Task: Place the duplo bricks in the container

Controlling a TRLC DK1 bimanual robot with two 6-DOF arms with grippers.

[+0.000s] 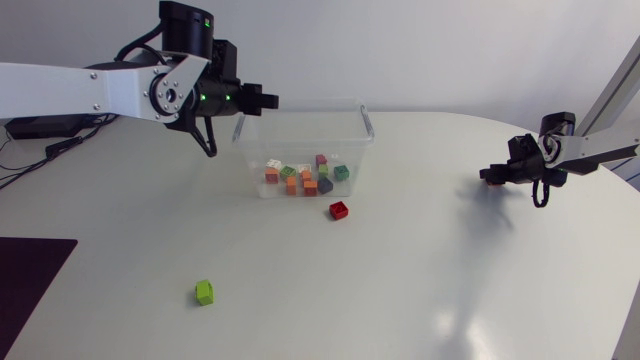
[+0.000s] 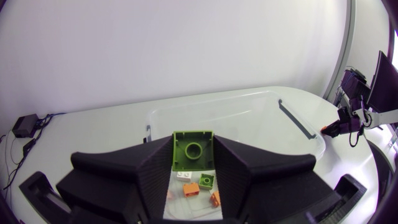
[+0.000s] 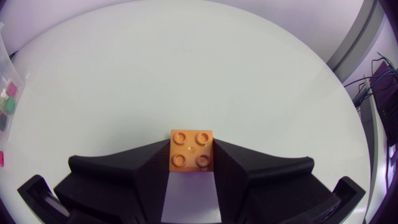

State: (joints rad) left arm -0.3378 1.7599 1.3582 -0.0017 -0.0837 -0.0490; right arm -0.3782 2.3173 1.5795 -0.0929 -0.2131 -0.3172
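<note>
Up at the upper left of the frame, the left gripper point(image 1: 270, 100) is hanging over the left rim of the clear plastic container point(image 1: 366, 122). It is clamping a lime-green square duplo brick point(image 2: 193, 152) between both fingers, hollow underside facing its camera. Over at the right edge, the right gripper point(image 1: 491, 177) is down at the white round table point(image 1: 420, 290), pinching an orange four-stud duplo brick point(image 3: 191, 150) tight. Inside the container, a heap of mixed-colour bricks point(image 1: 305, 177) is lying on the floor. Just below the container, centre frame, a small red brick point(image 1: 339, 210) is sitting on the table. A second green brick point(image 1: 204, 292) is sitting at lower left, well apart.
</note>
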